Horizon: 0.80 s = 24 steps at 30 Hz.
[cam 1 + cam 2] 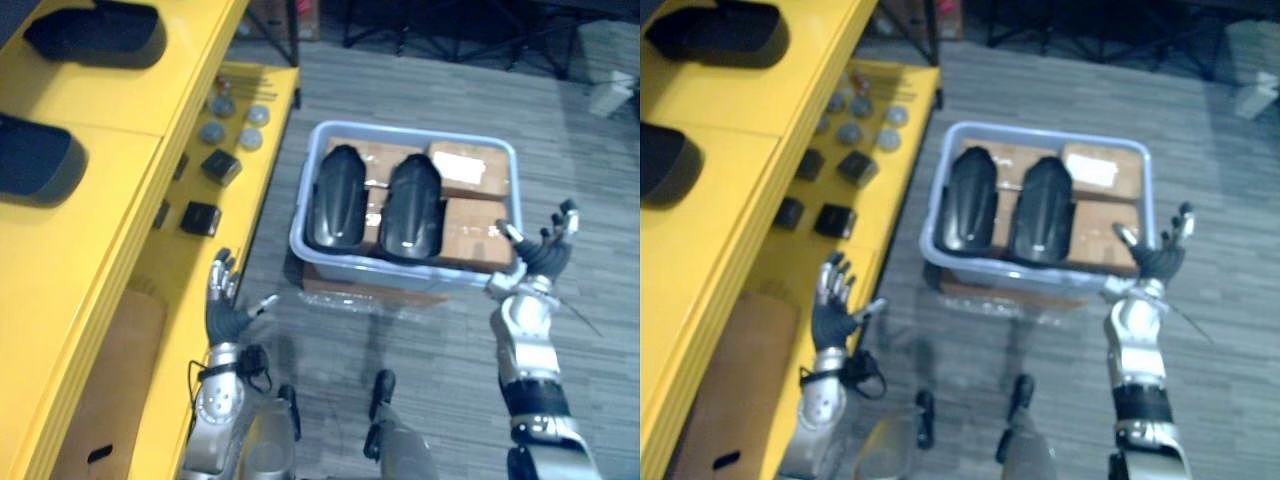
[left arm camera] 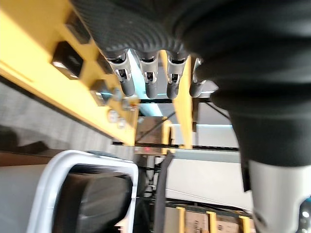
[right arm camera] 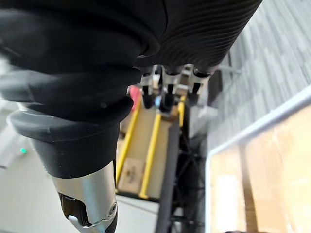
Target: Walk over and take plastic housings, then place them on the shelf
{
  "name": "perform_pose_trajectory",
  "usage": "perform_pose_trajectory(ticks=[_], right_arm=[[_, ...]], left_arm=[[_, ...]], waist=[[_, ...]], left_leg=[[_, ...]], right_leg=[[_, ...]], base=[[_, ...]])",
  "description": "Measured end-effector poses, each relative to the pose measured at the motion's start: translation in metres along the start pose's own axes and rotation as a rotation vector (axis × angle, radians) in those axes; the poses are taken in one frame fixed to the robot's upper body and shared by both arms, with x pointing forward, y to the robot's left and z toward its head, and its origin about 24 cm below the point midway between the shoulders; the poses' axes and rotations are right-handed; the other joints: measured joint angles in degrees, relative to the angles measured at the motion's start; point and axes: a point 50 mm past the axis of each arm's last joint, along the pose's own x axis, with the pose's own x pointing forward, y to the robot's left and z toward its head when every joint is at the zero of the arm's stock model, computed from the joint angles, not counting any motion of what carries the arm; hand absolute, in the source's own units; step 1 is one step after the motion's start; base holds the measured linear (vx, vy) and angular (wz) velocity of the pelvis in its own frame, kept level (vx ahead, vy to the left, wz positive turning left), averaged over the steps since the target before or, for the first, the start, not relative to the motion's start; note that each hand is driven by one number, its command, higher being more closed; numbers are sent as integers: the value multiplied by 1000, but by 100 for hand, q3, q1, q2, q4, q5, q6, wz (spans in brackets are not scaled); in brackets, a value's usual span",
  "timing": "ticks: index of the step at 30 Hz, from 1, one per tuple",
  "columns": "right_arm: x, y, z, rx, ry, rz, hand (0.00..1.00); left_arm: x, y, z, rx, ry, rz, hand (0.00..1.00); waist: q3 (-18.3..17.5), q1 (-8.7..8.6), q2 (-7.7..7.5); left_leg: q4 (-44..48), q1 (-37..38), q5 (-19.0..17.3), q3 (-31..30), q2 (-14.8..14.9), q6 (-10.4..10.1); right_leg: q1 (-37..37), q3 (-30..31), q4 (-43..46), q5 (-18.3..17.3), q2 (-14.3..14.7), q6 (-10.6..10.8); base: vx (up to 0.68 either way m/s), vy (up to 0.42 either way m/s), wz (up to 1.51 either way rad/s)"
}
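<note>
Plastic housings [image 1: 340,195], two black and glossy ones, lie side by side in a grey-blue bin [image 1: 405,130]. The bin stands on a cardboard box, a little toward 1 o'clock from the middle of the head view. Each housing lies with its long side running from 12 to 6 o'clock, and the two are very close to each other. Cardboard boxes [image 1: 468,168] lie under and beside them and fill the 3 o'clock part of the bin. No hand touches the housings.

The yellow shelf [image 1: 110,200] runs along the 9 o'clock side, from 7 up to 11 o'clock. On its upper level lie two more dark housings [image 1: 100,35], one at 11 o'clock and the other at 9 o'clock. On the lower level, at about 10 o'clock from the bin, there are small black blocks [image 1: 221,166] and some round discs [image 1: 250,138].

The left hand [image 1: 225,315] is at 7 o'clock, between the shelf edge and the bin. Its fingers [image 2: 148,82] are straight and a little spread, the thumb points toward the bin, and it holds nothing.

The right hand [image 1: 540,255] is at 4 o'clock, just beside the near corner of the bin on its 3 o'clock side. Its fingers are spread wide and point up toward 12 to 1 o'clock, with the thumb apart, and it is empty. Whether it touches the rim, I cannot tell.
</note>
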Motion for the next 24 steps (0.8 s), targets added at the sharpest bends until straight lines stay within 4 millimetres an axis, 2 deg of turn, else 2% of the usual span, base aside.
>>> perform_pose_trajectory(ticks=[1,4,8,12,14,18,22,24], right_arm=[[14,-4,6,-9,-10,-22,0],[34,-6,18,-38,-35,-43,0],[48,-3,25,-51,-15,-72,0],[63,-10,35,-39,17,-115,0],[68,-12,32,-51,77,-128,0],[74,-26,26,-93,163,-155,0],[74,-40,14,-132,241,-197,0],[77,-46,15,-146,261,-199,0]], left_arm=[[1,-4,-1,1,3,-32,0],[-2,-13,-13,22,53,-99,0],[-11,-15,-35,53,151,-125,0],[-18,-18,-49,69,209,-139,0],[-24,-17,-60,86,255,-140,0],[-31,-24,-66,83,284,-170,0],[-36,-30,-72,85,311,-195,0],[-39,-34,-73,84,320,-207,0]], waist=[[115,55,17],[236,83,53],[291,136,96],[392,247,193],[470,244,286],[574,238,480],[645,239,591],[655,232,612]], left_leg=[[0,-52,15,-90,-57,25],[3,-171,38,-204,-137,64],[33,-244,40,-260,-208,84],[247,-518,-7,-291,-240,150],[396,-639,-29,-317,-248,180],[511,-811,-39,-351,-273,190],[594,-895,-33,-388,-265,192],[602,-942,-18,-416,-267,190]], right_leg=[[-11,-41,2,31,-26,33],[-52,-149,4,63,-104,66],[-98,-158,6,144,-163,88],[-272,-168,47,198,-202,76],[-330,-209,91,199,-221,76],[-443,-321,184,164,-268,40],[-487,-375,213,103,-265,-13],[-512,-411,212,103,-264,-13]], base=[[28,33,20],[20,41,22],[9,45,8],[-45,43,3],[-81,30,5],[-86,17,4],[-52,1,3],[-17,-4,6]])
